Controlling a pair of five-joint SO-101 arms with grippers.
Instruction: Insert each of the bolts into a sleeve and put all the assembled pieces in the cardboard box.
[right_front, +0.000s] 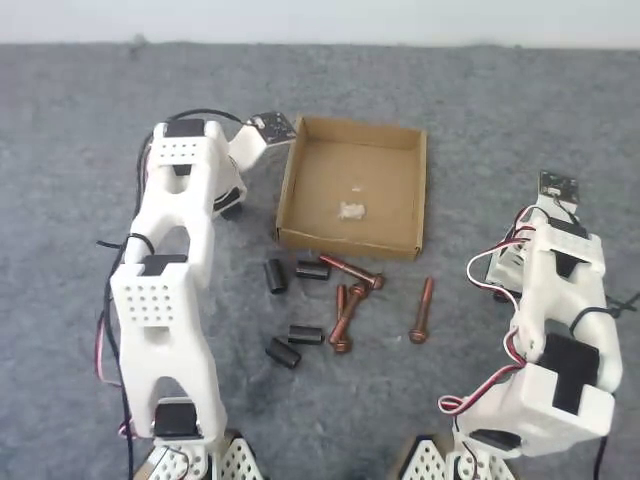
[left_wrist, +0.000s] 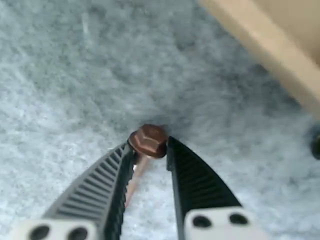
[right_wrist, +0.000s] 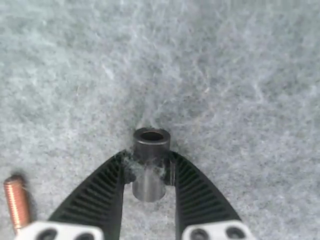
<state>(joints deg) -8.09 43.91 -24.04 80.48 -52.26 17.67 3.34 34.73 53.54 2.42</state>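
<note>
Left jaws clamp copper bolt (left_wrist: 147, 140), hex head at their tips, shank seemingly tilted. Right jaws grip black sleeve (right_wrist: 149, 167) lengthwise, open end past the tips.

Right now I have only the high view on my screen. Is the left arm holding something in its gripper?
Observer: Yes. In the left wrist view, the left gripper is shut on a copper bolt, just below its hex head.
Operator: And the right arm?
Observer: The right gripper is shut on a black sleeve, with the open bore facing the wrist camera.
Operator: Does anything lie close to that gripper?
Observer: Yes, the threaded end of a second bolt lies on the grey mat beside one finger.
</note>
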